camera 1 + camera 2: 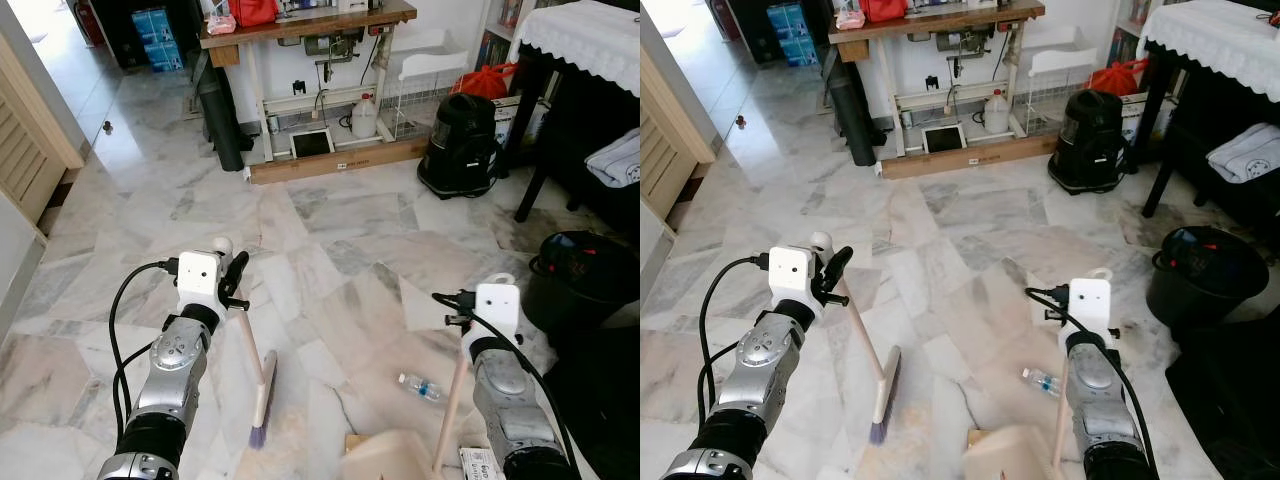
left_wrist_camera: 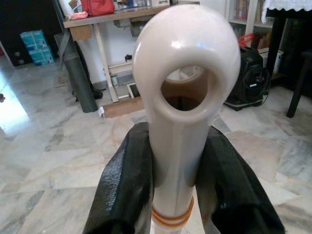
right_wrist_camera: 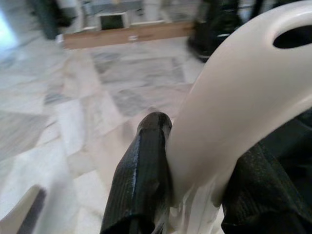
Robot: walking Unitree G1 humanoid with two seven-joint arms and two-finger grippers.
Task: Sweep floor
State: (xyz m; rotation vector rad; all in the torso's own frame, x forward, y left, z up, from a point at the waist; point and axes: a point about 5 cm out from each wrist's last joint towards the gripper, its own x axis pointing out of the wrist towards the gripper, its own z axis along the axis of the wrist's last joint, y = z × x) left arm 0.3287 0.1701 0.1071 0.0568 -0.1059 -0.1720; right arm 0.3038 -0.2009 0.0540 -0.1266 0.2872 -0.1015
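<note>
Left eye view: pale marble floor point(image 1: 330, 215) lies open ahead as far as a wooden workbench point(image 1: 310, 25), a black vacuum point(image 1: 462, 145) and a dark bucket point(image 1: 585, 280) to the right. Left gripper point(image 2: 173, 161) is clamped on the broom point(image 1: 258, 385) handle – smooth cream plastic with a loop end – bristles down on the floor. Right gripper point(image 3: 195, 165) is closed around the dustpan point(image 1: 395, 455) handle; a small plastic bottle point(image 1: 420, 387) lies just beside the pan
</note>
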